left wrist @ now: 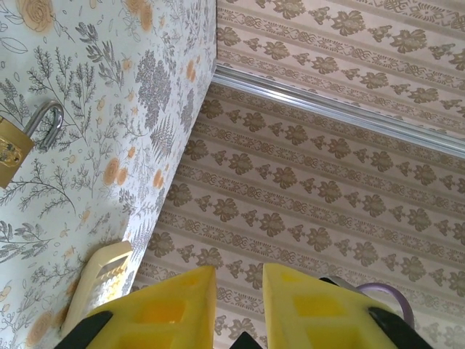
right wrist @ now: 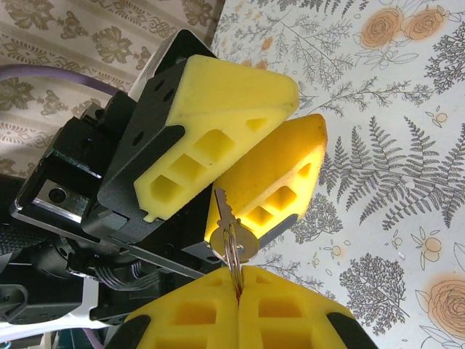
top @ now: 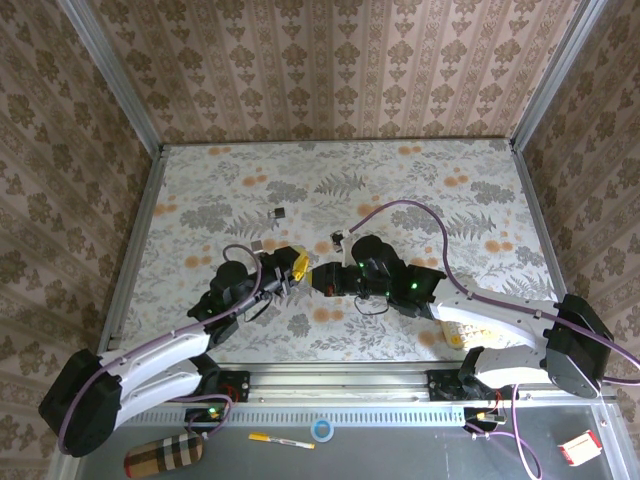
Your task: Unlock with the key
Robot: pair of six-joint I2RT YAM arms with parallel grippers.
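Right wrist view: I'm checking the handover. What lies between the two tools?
The key on its ring: the right tool pinches the ring, and the key's tip reaches the fingers of the left tool, in the right wrist view.

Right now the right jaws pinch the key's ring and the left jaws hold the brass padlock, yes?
No: the left wrist view shows the brass padlock lying on the table, apart from the left jaws. The right jaws do pinch the ring of the key.

top camera overlooks the table (top: 400,180); both wrist cameras close above it.
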